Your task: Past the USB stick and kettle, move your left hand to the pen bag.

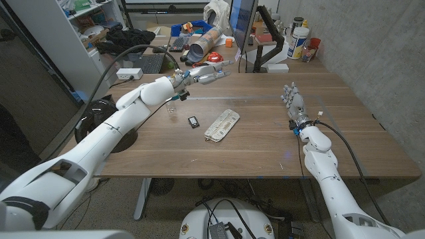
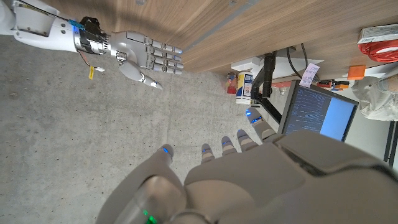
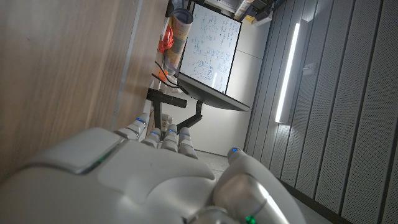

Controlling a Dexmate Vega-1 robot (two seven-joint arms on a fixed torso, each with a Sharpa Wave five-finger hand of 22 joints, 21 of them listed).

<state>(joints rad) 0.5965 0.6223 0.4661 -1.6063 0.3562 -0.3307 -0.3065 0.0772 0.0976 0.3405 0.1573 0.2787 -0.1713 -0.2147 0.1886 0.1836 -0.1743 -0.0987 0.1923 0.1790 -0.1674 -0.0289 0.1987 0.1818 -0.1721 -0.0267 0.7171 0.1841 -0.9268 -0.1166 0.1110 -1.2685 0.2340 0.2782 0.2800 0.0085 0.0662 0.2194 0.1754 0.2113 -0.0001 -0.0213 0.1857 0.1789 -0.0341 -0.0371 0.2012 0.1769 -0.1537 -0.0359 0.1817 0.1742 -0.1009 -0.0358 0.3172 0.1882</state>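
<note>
The pen bag [image 1: 222,125], a pale patterned pouch, lies at the table's middle. Just left of it lies the small black USB stick [image 1: 193,121]. I cannot make out a kettle. My left hand [image 1: 207,75] hovers over the table's far part, beyond both items, fingers stretched out and apart, holding nothing; in the left wrist view this hand [image 2: 249,168] shows large in the lower part of the picture. My right hand [image 1: 292,103] stands at the right side of the table, fingers straight and empty, also seen as the right hand [image 2: 144,55] in the left wrist view.
A small clear object [image 1: 172,110] sits left of the USB stick. A monitor on an arm [image 1: 242,23] stands at the far edge, with bottles [image 1: 298,41] to its right. A cluttered desk with a keyboard [image 1: 147,63] lies behind.
</note>
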